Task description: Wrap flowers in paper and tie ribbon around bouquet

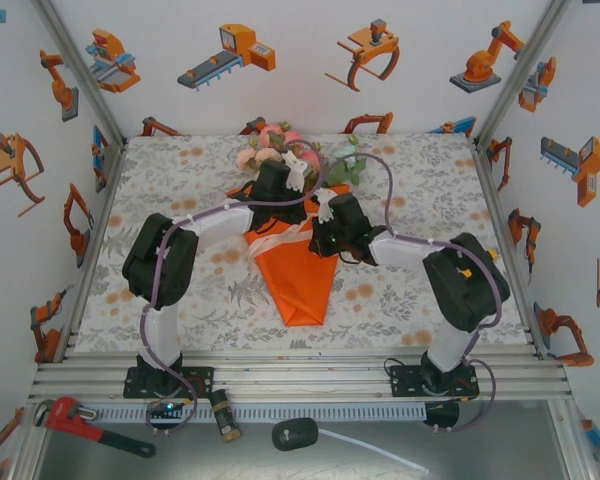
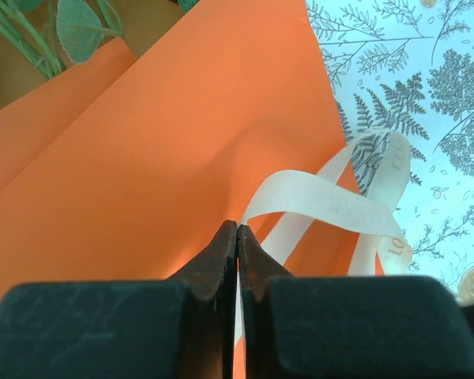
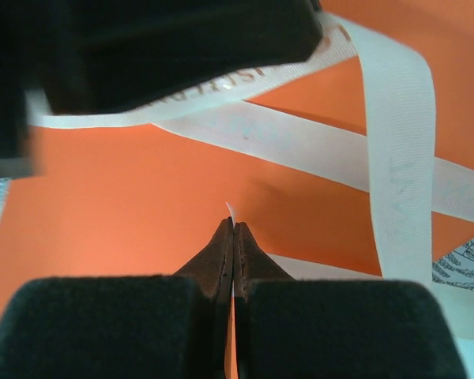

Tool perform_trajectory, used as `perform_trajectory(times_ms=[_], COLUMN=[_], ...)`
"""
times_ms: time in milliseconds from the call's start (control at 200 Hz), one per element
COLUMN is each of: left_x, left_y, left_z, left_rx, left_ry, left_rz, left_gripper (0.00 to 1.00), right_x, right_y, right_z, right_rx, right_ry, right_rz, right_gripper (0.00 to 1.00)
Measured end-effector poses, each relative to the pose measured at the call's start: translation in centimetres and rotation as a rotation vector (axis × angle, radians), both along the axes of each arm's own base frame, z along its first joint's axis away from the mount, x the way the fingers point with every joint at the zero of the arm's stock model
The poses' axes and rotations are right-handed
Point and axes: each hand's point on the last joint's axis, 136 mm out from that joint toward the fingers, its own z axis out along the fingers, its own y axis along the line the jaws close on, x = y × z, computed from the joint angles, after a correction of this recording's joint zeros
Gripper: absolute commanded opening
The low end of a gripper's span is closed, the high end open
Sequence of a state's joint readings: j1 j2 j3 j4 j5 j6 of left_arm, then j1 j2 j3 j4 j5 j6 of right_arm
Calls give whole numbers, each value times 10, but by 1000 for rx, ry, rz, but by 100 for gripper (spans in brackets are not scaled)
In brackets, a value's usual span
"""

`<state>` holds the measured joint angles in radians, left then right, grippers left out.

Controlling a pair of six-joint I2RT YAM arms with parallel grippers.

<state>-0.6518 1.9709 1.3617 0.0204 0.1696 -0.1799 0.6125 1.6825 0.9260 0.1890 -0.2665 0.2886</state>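
1. We are clenching the left end effector (image 2: 237, 229) and the right end effector (image 3: 233, 225) on the sheer cream-white ribbon (image 2: 324, 201) (white slivers showing between the tips).
2. It is crossing the bright orange paper cone (image 1: 302, 285), lying tip-toward-us on the bench (image 1: 180, 320), between both arms.
3. The overhead view is showing the pink-and-cream flowers (image 1: 270, 150) beyond; the wrist views are showing crossed strands.

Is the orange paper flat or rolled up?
Rolled up: the paper forms a cone, pointed at one end, flowers poking out the other.

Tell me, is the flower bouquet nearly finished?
Nearly. Done: the paper is a cone around the flowers. In hand: the left gripper and the right gripper each pinch the ribbon, whose strands cross loosely over the paper. Still to do: pulling it snug into a knot.
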Motion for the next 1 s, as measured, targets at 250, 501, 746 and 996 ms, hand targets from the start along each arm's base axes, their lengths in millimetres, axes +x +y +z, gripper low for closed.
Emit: perform_trajectory(times_ms=[250, 501, 746, 996], left_x=[-1, -8, -60, -88], left_y=[13, 141, 270, 250], left_z=[7, 70, -14, -75], left_rx=[-10, -189, -307, -433], left_ry=[9, 91, 426, 744], left_rz=[69, 578, 1144, 1284], left_gripper=[54, 45, 45, 55], right_x=[-16, -22, -15, -12], right_y=[-8, -44, -51, -47], right_z=[107, 133, 132, 124], right_rx=[270, 433, 477, 486], right_ry=[-148, -172, -156, -127], right_rz=[-33, -158, -204, -200], right_gripper=[0, 0, 0, 0])
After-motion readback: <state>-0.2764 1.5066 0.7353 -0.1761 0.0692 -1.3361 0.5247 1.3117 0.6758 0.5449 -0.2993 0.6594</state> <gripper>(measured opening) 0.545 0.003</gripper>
